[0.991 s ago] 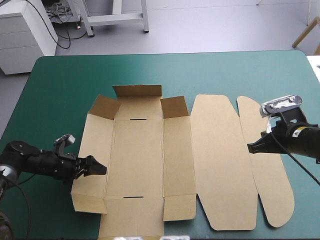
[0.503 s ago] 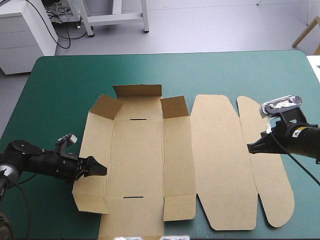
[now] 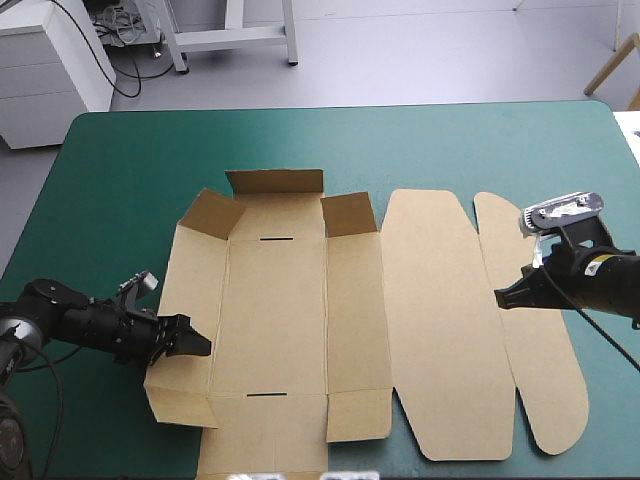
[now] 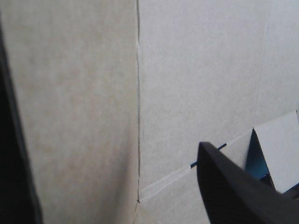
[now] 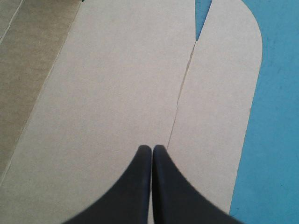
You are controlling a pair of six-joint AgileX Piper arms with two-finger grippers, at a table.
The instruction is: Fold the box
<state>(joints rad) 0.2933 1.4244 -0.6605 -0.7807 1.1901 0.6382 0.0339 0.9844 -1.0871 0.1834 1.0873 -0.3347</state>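
Mostly flat matte brown box [image 3: 275,300], rounded lid flaps [image 3: 535,340]; left claw [image 3: 203,343] agape, right claw [image 3: 498,297] tight, empty.

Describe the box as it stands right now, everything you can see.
The box is a cut sheet of brown board, mostly flat on the teal-green table. Its far flaps stand partly raised; two slots mark the base; the lid and rounded flap lie flat at right. The open left gripper is at its left wall; the shut right gripper points at the lid's crease.
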